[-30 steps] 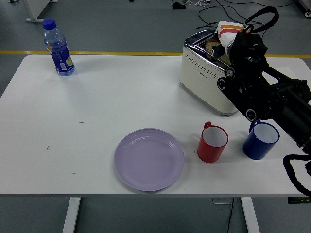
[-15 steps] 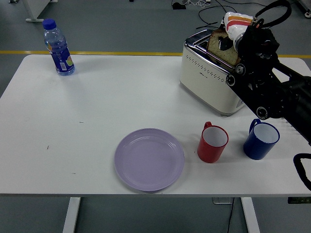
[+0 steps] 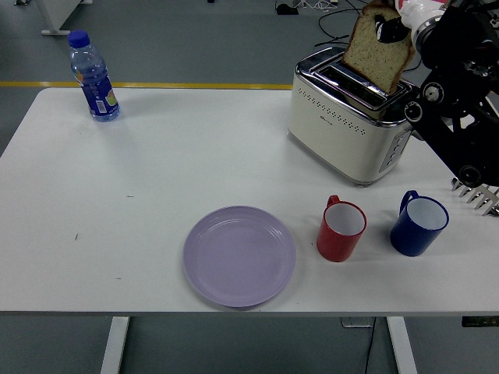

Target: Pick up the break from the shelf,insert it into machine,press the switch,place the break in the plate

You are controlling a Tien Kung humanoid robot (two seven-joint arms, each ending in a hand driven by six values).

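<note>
One clear plastic water bottle (image 3: 93, 78) with a blue cap stands upright at the far left of the white table (image 3: 156, 164), well apart from everything else. Nearer the front edge lies one round lilac plate (image 3: 239, 255) – smooth, shallow and bare. To its right stand two mugs side by side, a red mug (image 3: 341, 229) and a blue mug (image 3: 419, 224), both glossy with white insides. Behind them sits a single cream toaster (image 3: 348, 127) with a chrome top and rows of small dots along its side. Above its slots hangs one slice of bread (image 3: 379, 53), browned and speckled, tilted – clear of the toaster and pinched at its upper edge by the right hand (image 3: 409, 17), whose black jointed arm rises from the right edge to the top corner
</note>
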